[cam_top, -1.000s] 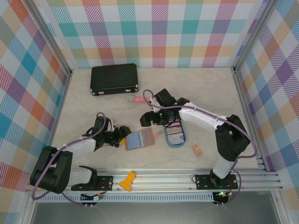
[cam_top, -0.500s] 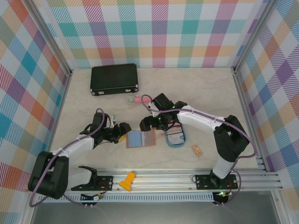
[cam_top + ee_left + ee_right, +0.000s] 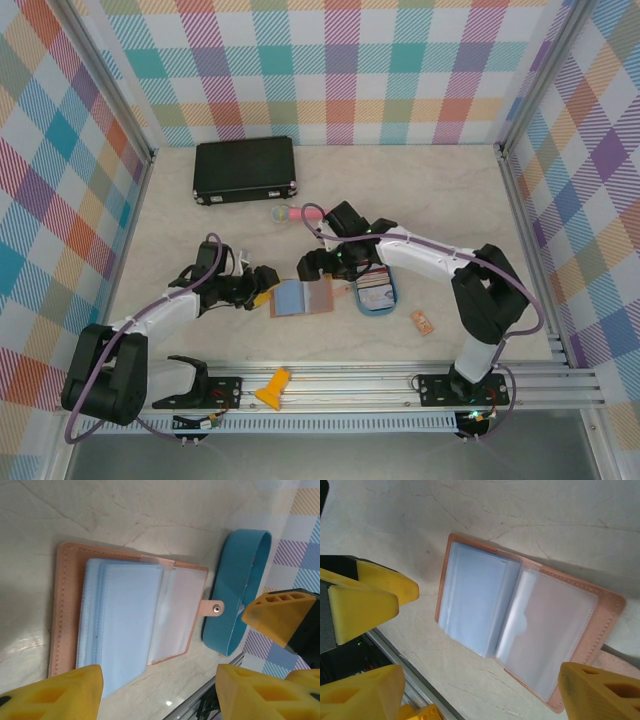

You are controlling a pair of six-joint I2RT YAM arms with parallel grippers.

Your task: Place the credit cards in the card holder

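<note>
Leather card holder point(image 3: 300, 298) open near table point(image 3: 450, 200) front edge | sleeves look limp, slick: pin leather rim | credit cards point(image 3: 375, 288) thin, stiff: pinch edges | left gripper point(image 3: 157, 680), right gripper point(image 3: 480, 680) spread, empty

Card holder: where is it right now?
In the top view the card holder lies open on the table, front centre, between the left end effector and the blue tray.
</note>
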